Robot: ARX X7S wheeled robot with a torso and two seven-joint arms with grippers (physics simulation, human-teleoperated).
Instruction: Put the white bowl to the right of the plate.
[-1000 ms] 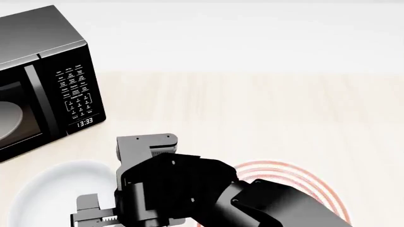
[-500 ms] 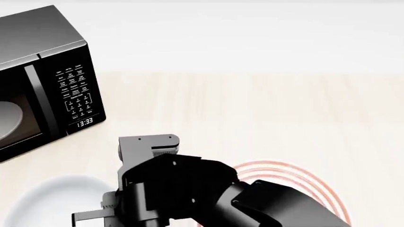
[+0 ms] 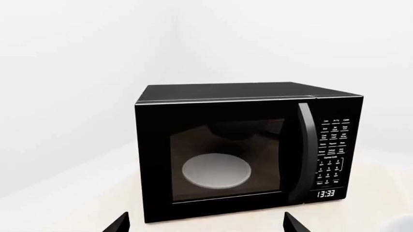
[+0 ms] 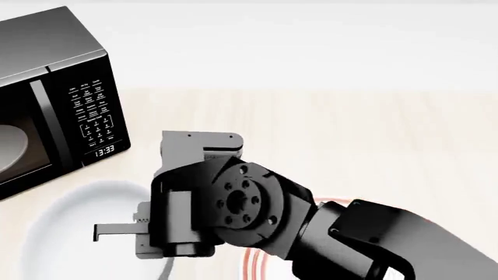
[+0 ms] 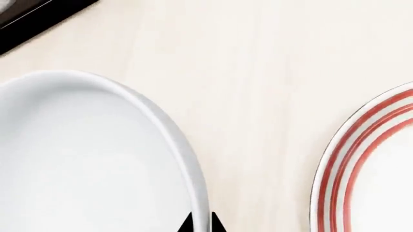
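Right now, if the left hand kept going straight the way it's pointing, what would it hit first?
Most likely the black microwave. The left wrist view looks squarely at its closed glass door, with both fingertips spread at the picture's lower edge and nothing between them and the door. How far off it stands is unclear.

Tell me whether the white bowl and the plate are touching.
Apart. The right wrist view shows a strip of bare wooden table between the white bowl rim and the plate with its red rings.
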